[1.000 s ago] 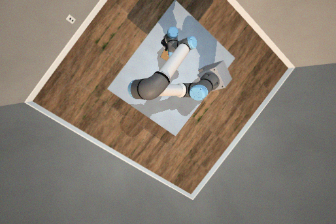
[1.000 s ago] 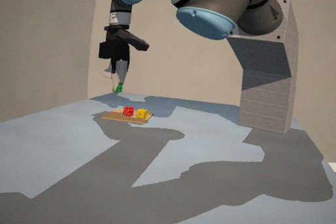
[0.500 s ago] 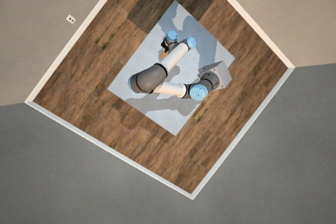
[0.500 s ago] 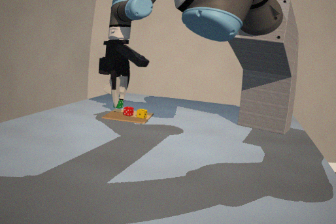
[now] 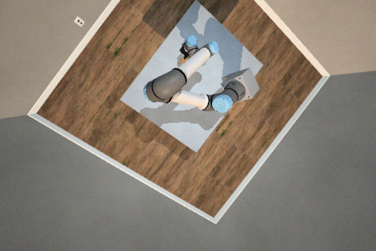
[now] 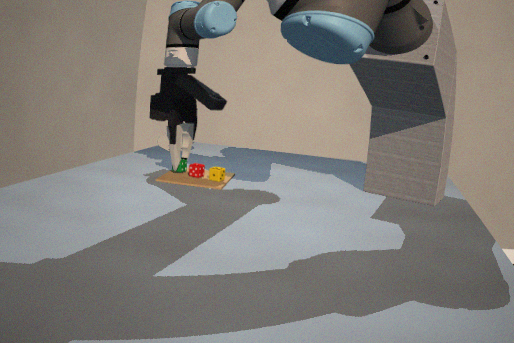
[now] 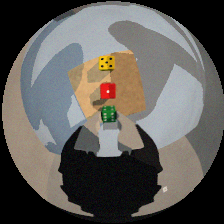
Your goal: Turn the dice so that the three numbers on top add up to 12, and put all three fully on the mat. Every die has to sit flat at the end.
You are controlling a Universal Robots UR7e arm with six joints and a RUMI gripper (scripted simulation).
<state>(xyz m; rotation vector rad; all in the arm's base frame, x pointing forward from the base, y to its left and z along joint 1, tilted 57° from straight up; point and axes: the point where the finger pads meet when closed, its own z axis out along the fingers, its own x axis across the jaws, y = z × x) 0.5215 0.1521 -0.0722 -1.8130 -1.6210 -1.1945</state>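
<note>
— Wrist view: what crowded the mat [image 7: 131, 85]?
— Red die [image 7: 108, 91] centre, yellow die [image 7: 106, 63] at twelve o'clock. The gripper [image 7: 109, 120] pinched the green die [image 7: 108, 114] at six, over the blue table [image 6: 75, 212], beige walls behind.

Beige walls [image 6: 75, 57], wood floor [image 5: 91, 89]
</note>
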